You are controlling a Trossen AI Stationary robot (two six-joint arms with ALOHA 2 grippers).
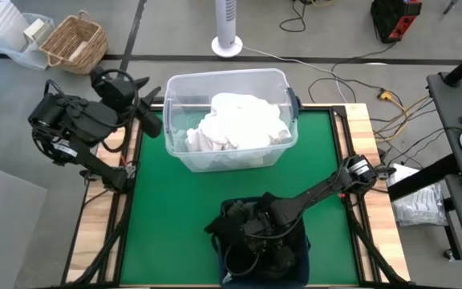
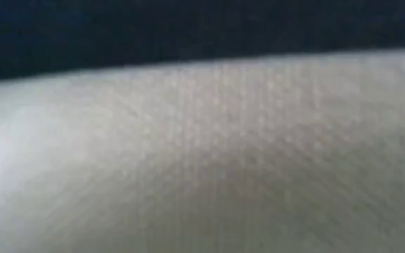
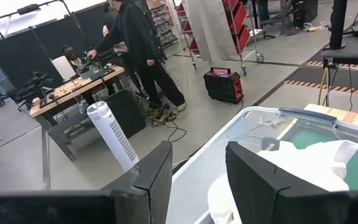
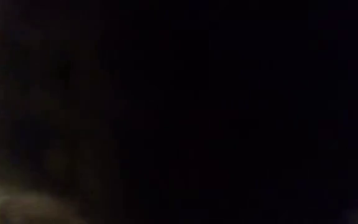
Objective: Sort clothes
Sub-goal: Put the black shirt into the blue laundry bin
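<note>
Filling clear tub [image 1: 179,120]: crumpled white clothes [image 1: 239,120].

Left arm folded back at the bench's [image 1: 319,160] far left corner, pincer [image 3: 197,177] raised, fingers parted and empty. Right arm stretched low from the right edge, pincer [image 1: 243,241] buried, fingers hidden.

Low view is blocked by blurred pale fabric [image 2: 209,161] pressed against the lens; nothing beyond it is discernible. Right wrist view is almost wholly dark. In the high view the right gripper [image 1: 251,233] is buried among dark clothes [image 1: 283,255] in the navy bin [image 1: 303,241]; its jaws are hidden. The bin's near edge is cut off.
</note>
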